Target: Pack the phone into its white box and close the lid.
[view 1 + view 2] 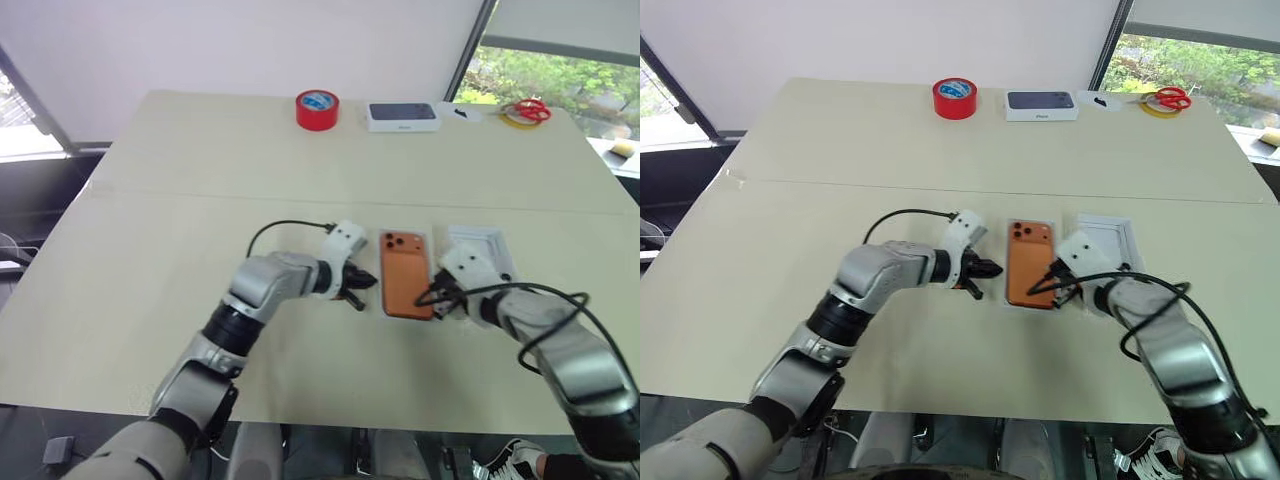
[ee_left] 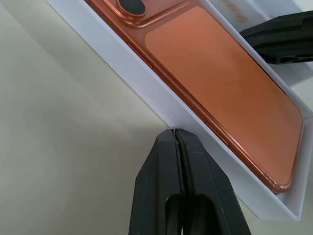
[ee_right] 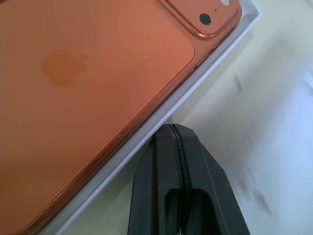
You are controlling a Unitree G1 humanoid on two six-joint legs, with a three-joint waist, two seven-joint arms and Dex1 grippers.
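Phone (image 1: 405,275), slim, copper-orange, lens cluster toward the far edge of the cream-topped bench (image 1: 200,170), lying back-up inside shallow white box (image 2: 161,105) near the bench's front edge. Left gripper (image 1: 352,288) closed to a seam, empty, tips just beside the box's left wall. Right gripper (image 1: 437,296) likewise fully closed, empty, at the box's right wall. White lid (image 1: 480,247) resting open side up just right of the box. Judged step: squaring and seating the phone, then fetching the lid. Press the box walls evenly from both sides with closed tips; avoid tilting the tray or scuffing the phone's back. Open the right fingers before reaching for the lid, lower it level over the rim. Faint round logo mark on the phone's back; no legible writing, including on the far dark-blue-topped white box (image 1: 402,116).
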